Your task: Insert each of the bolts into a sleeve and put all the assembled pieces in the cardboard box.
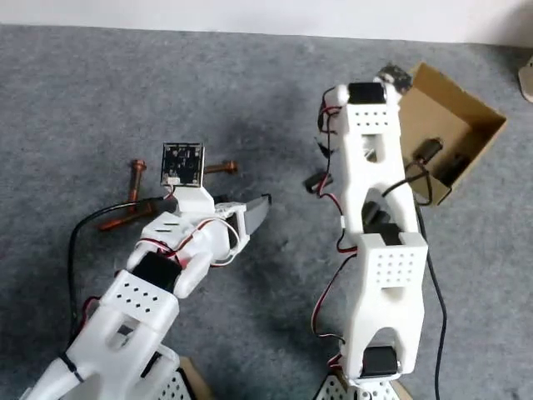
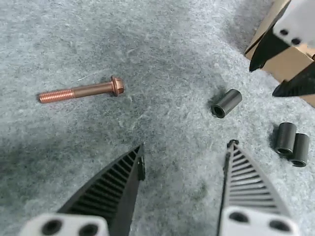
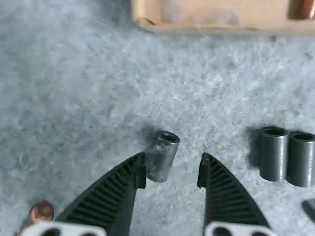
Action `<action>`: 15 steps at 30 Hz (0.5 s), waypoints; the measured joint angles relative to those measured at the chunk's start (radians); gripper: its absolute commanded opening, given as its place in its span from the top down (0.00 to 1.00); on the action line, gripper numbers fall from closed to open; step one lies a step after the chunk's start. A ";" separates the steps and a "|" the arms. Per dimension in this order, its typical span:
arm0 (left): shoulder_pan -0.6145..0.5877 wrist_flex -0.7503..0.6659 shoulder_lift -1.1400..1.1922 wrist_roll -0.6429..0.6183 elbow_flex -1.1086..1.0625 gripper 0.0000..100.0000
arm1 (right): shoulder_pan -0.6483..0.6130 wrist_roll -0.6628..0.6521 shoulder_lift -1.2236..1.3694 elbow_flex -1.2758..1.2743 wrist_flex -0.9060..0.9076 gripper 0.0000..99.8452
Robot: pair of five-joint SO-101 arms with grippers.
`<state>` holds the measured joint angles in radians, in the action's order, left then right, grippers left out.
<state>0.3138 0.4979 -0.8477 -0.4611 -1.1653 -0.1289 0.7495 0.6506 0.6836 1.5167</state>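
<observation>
Above and just short of a dark sleeve point(image 3: 162, 156), the right pincer point(image 3: 172, 166) stands with its jaws partly apart and not clamped. The sleeve lies on the grey mat point(image 3: 74, 88), clear of both fingertips. Two more sleeves point(image 3: 274, 153) lie side by side, touching each other, off to one side of that pincer. The cardboard box point(image 3: 211, 19) sits just beyond its tips, with something copper-coloured showing at one corner inside. The left pincer point(image 2: 186, 146) is partly open and holds nothing, with bare mat between its fingertips. Ahead of it to one side lies a copper bolt point(image 2: 81, 92), and ahead to the other side is the single sleeve, near the right pincer's black fingers and the box. Two further bolts point(image 1: 136, 179) lie back beside the left arm's wrist.
</observation>
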 measured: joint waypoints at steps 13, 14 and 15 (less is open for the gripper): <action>0.000 0.000 0.000 0.000 0.000 0.75 | -0.060 0.084 0.000 -0.195 -0.106 0.84; 0.000 0.000 0.000 0.000 0.000 0.75 | -0.068 0.086 0.000 -0.195 -0.107 0.84; 0.000 0.000 0.000 0.000 0.000 0.75 | -0.075 0.087 0.000 -0.195 -0.107 0.84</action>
<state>0.3138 0.4979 -0.8477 -0.4611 -1.1653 -0.2041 0.8370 0.6506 0.4887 1.4093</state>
